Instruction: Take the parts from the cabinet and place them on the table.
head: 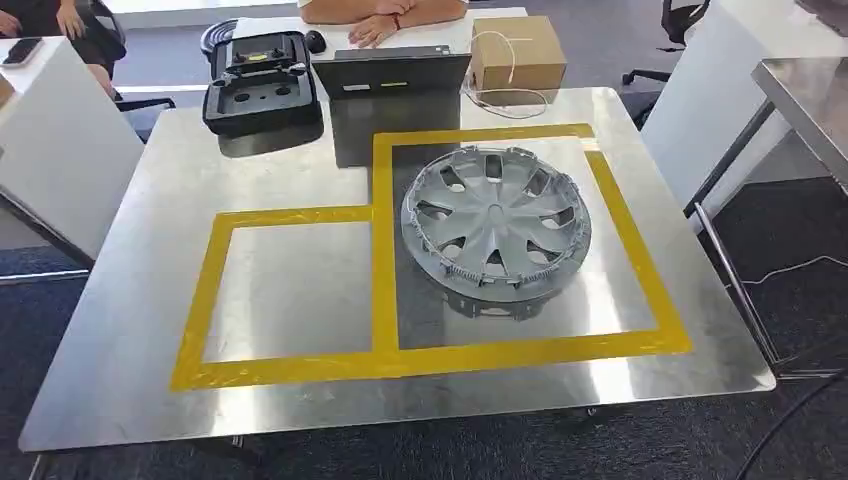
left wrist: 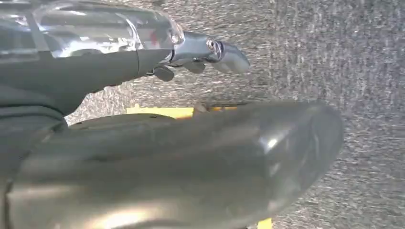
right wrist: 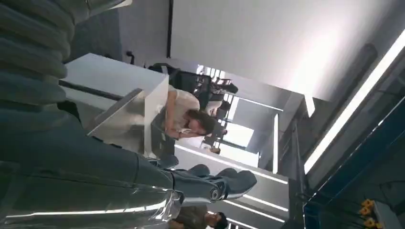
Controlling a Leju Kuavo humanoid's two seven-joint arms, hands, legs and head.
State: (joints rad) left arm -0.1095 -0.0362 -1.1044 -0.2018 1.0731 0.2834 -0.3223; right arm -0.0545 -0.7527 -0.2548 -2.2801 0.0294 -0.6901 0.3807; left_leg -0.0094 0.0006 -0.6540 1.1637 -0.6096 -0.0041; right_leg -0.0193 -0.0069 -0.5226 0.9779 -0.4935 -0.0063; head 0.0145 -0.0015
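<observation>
A silver wheel cover (head: 496,220) lies flat on the steel table (head: 130,330), inside the larger, right-hand yellow taped square (head: 640,270). The smaller left-hand taped square (head: 200,310) holds nothing. My left hand (left wrist: 157,152) hangs over grey carpet, its thick thumb in front and its fingers (left wrist: 224,53) stretched out, with nothing in it. My right hand (right wrist: 114,176) is raised toward the room, its fingers (right wrist: 224,185) extended and holding nothing.
A black foam case (head: 260,82), a dark upright panel (head: 390,75) and a cardboard box (head: 517,52) stand along the table's far edge. A person (head: 385,15) sits behind it. A white desk (head: 50,140) stands left, another steel table (head: 810,100) right.
</observation>
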